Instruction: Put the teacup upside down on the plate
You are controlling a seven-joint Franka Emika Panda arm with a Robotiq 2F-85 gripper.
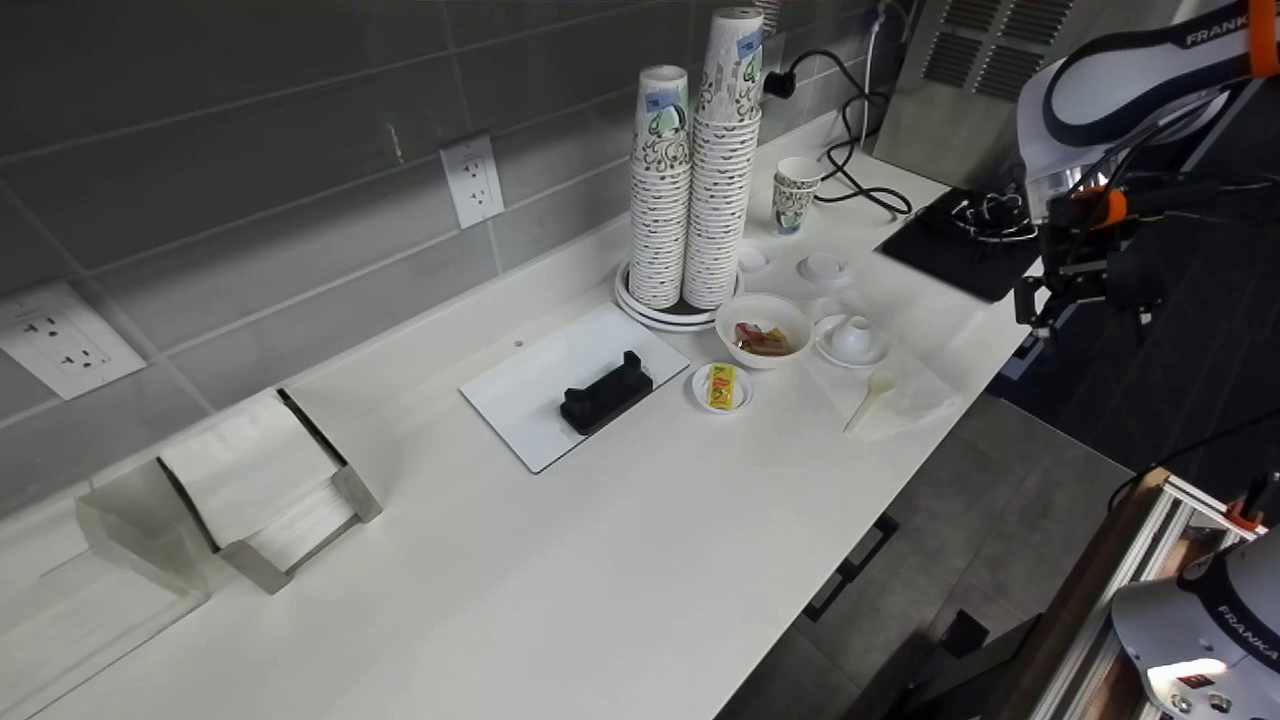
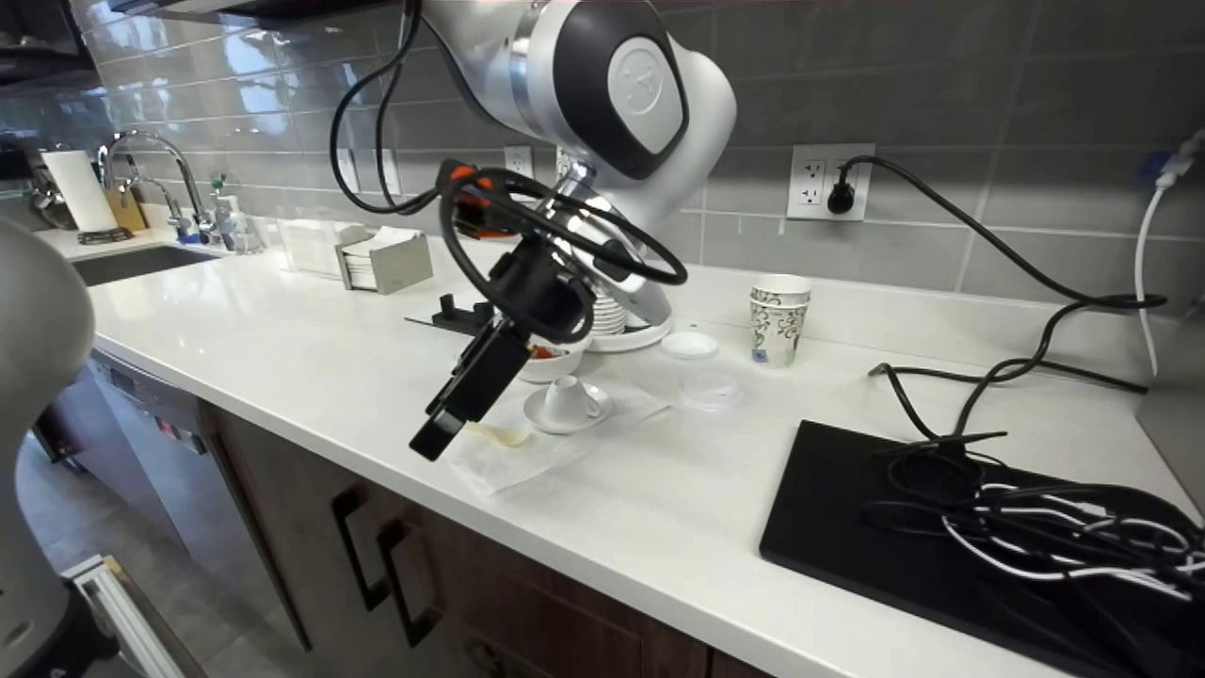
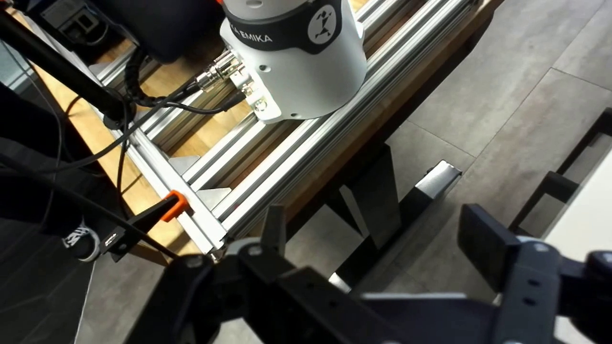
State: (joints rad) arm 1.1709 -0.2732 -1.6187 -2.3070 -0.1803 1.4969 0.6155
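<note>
Plainly, the jaws are spread wide and hold nothing; in the wrist view, floor point(image 3: 435, 239) shows through the gap between them. Above them in that view stands the white base point(image 3: 306, 71) on metal rails point(image 3: 287, 173), and at their right comes the edge of the surface point(image 3: 593, 210). The jaws hang in the air, well apart from the cup point(image 1: 853, 336). In both exterior views the cup sits mouth down on the plate point(image 1: 880, 354); in an exterior view its handle point(image 2: 593, 408) points away from the jaws. There the spoon point(image 2: 504, 434) lies right of the jaws' tips, near the plate, on a thin sheet point(image 2: 490, 476).

Farther left of the jaws than the plate, in an exterior view, come the bowl point(image 1: 765, 308) of food, just beside the plate, then the dish point(image 1: 704, 398) with a yellow packet point(image 1: 721, 386), then the tray point(image 1: 520, 400) bearing a black stand point(image 1: 605, 395). Tall stacks of paper cups point(image 1: 660, 220) rise up and left of the jaws. Right of the jaws, in an exterior view, a black slab point(image 2: 828, 490) carries tangled cables point(image 2: 1064, 527).
</note>
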